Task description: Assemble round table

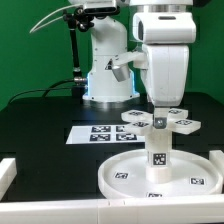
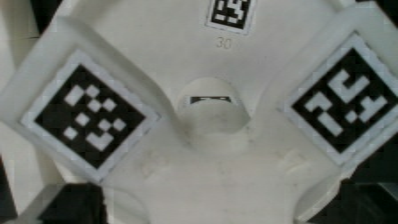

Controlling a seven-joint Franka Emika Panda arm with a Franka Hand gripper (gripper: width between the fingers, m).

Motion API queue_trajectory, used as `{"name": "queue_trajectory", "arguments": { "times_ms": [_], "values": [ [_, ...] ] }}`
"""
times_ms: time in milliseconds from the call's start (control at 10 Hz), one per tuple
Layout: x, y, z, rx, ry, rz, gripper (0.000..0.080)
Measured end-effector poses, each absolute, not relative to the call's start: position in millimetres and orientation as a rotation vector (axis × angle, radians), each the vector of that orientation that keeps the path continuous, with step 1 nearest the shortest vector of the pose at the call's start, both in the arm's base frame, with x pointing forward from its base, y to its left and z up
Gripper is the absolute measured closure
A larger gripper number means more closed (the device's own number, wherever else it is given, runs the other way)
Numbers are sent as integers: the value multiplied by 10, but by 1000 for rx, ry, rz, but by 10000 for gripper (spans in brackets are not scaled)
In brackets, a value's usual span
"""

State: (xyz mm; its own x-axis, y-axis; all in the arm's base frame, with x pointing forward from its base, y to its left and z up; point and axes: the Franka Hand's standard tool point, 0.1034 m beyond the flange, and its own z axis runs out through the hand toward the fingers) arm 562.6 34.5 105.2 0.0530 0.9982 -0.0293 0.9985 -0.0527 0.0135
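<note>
The large rimmed round disc (image 1: 118,181) lies on the black table near the front. The short thick cylinder leg (image 1: 157,155) stands upright at its centre, with a tag on its side. The cross-shaped foot piece (image 1: 158,121) sits level on top of the leg. My gripper (image 1: 158,110) comes straight down onto it and is open. In the wrist view the foot piece (image 2: 214,120) fills the picture with its tags. My dark fingers (image 2: 68,200) are on either side of it. I cannot tell whether the foot touches the leg's top.
The marker board (image 1: 92,133) lies flat behind the disc toward the exterior view's left. White border rails run along the front (image 1: 60,212), the left (image 1: 8,172) and the right (image 1: 214,160). The robot base (image 1: 108,75) stands at the back.
</note>
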Motion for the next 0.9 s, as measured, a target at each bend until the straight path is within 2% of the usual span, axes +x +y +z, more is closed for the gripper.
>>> {"name": "queue_trajectory", "arguments": {
  "times_ms": [200, 300, 400, 500, 900],
  "values": [
    [5626, 341, 1050, 2261, 2138, -19, 151],
    [5626, 341, 1050, 2262, 2137, -19, 245],
    [5626, 340, 1050, 2262, 2137, -19, 245],
    [5628, 338, 1052, 2262, 2136, -18, 370],
    [5628, 337, 1052, 2307, 2087, -17, 370]
  ]
}}
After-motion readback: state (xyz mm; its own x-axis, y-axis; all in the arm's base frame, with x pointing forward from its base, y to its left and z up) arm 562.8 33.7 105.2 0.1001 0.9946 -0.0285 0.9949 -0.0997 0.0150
